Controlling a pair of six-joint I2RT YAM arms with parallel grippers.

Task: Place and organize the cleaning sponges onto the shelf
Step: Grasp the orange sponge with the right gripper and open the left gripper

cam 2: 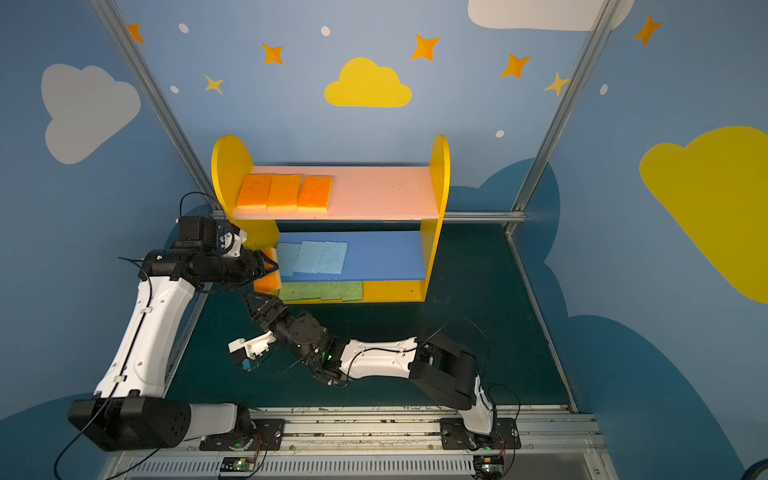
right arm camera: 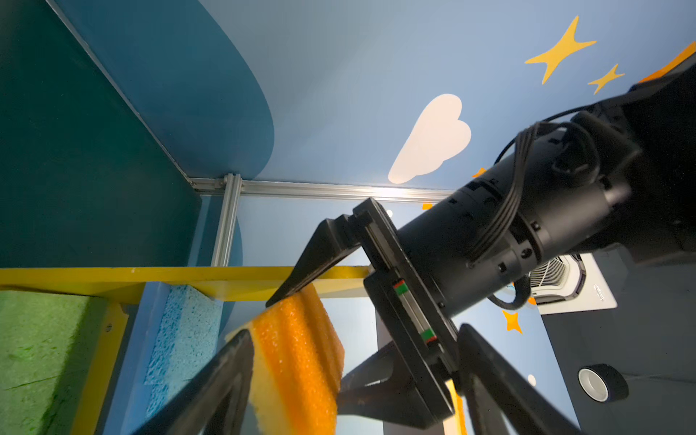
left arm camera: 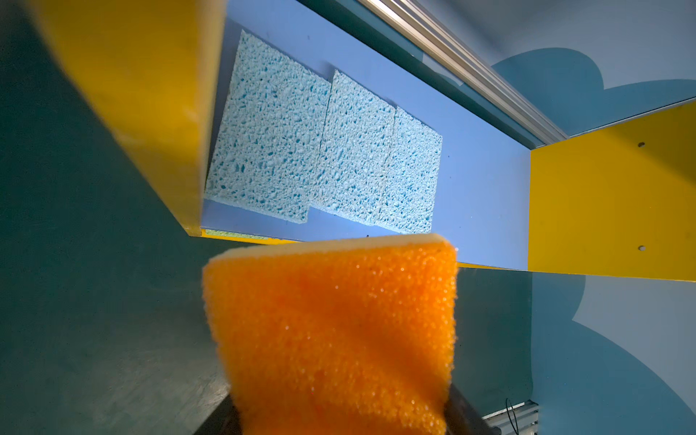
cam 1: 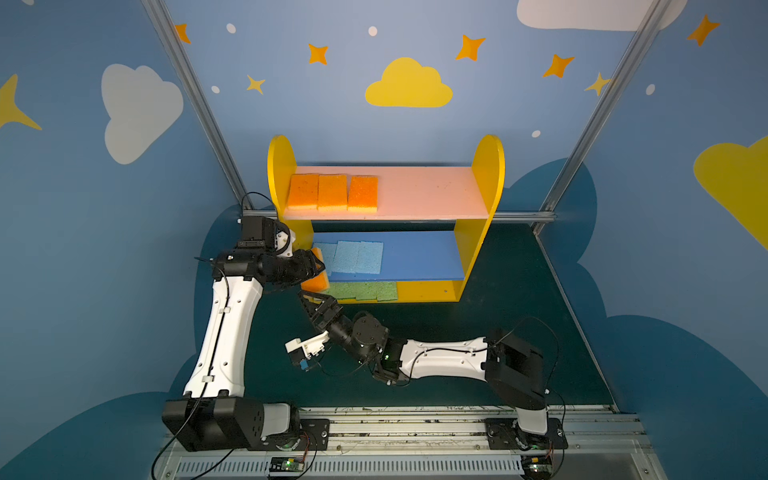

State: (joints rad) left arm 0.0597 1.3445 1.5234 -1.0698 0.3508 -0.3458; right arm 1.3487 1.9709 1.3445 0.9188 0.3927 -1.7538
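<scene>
A: Orange sponges, three of them, lie side by side at the left end of the pink board, the top of the shelf. What is below?

B: Light blue sponges sit in a row on the blue board. Under that, green sponges lie on the yellow board.

A: And the arms?

B: The left gripper is clamped on a fourth orange sponge, held on edge at the shelf's left front corner, near the blue board's edge. The right gripper sits just below, jaws wide apart and holding nothing. I cannot tell whether one finger touches that sponge.
</scene>
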